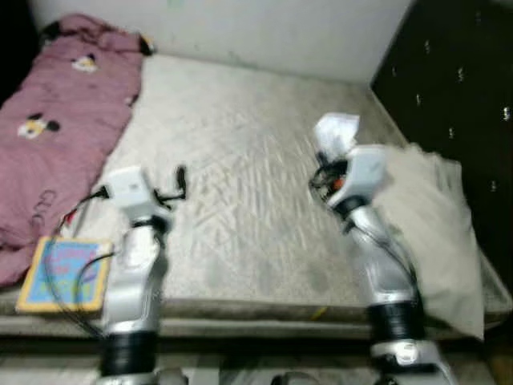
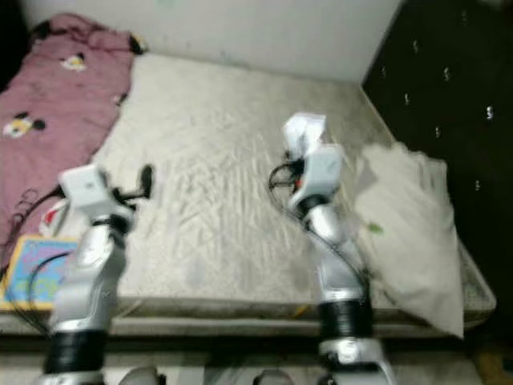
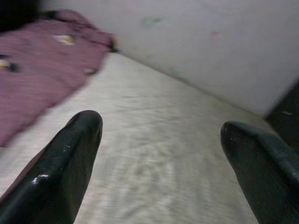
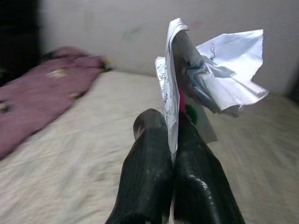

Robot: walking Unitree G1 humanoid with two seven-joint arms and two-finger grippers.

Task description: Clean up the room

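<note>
Crumpled paper (image 4: 212, 77) is pinched in my right hand (image 4: 172, 140) above the bed (image 1: 240, 200); my left hand (image 3: 161, 140) is spread, empty.

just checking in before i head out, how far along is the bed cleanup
Early stage, by the look of it. In hand: the right hand is shut on a crumpled white paper, held above the beige mattress. The left hand is open, holding nothing. Left: the colourful flat picture book at the mattress edge, the pink cartoon-print blanket and the off-white pillow lie untidied.
</note>
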